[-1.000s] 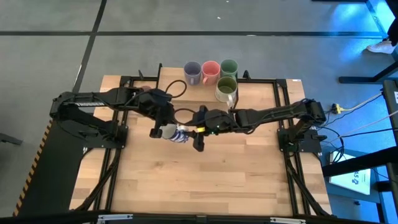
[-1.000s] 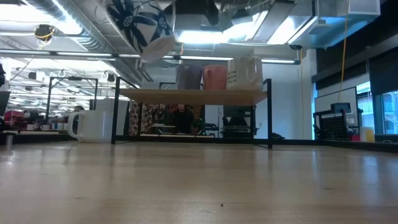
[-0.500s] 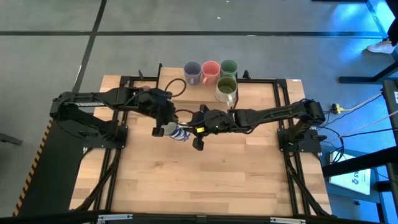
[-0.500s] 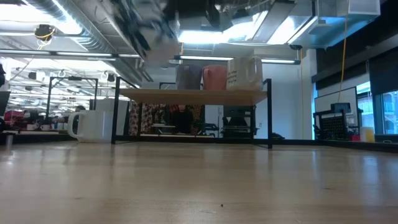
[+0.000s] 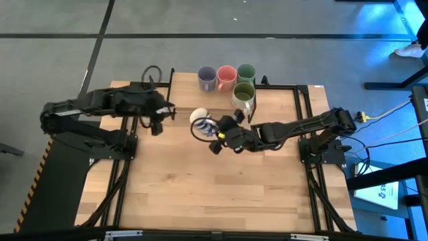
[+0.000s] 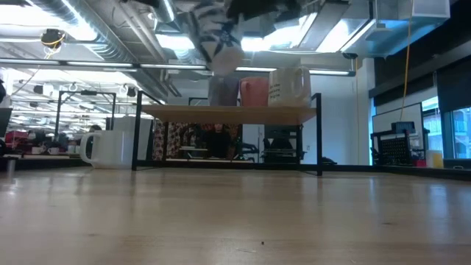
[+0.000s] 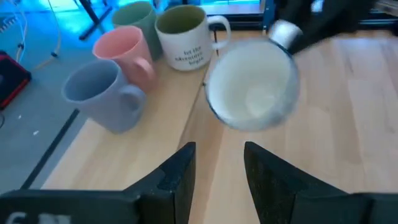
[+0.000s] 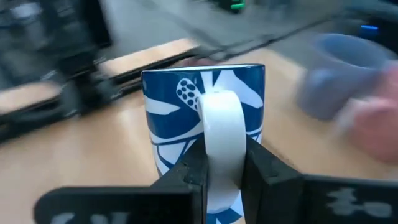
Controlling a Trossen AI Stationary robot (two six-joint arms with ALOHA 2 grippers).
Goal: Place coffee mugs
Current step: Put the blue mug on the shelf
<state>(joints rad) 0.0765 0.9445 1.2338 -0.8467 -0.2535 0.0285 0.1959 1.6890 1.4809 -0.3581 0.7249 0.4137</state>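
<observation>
Above the middle of the worktop (image 5: 200,194), toward its far side, my right tool (image 5: 215,137) holds a blue and white patterned mug (image 5: 202,123) clear of the wood. In the right wrist view my two fingers (image 8: 189,171) are closed on the white handle (image 8: 221,143) of this mug, one on each side of it, and the blue pattern with white leaf shapes shows behind the handle. In the high view the mug's white inside faces up and it hangs just in front of the group of other mugs. My left tool (image 5: 158,120) is to the left of the held mug, apart from it, with nothing between its fingers; in the left wrist view the two fingers (image 7: 180,174) stand part open and the held mug's open mouth is beyond them. At the far edge of the worktop four mugs stand close together: a purple-blue mug (image 5: 206,77), a coral pink mug (image 5: 226,76) and a green mug (image 5: 246,73) in one row, and an olive-green mug (image 5: 243,94) with a white outside just in front of the green one. In the low view a plain white mug (image 6: 110,149) stands at the left, its handle to the left, and the patterned mug hangs high near the top of the view.
</observation>
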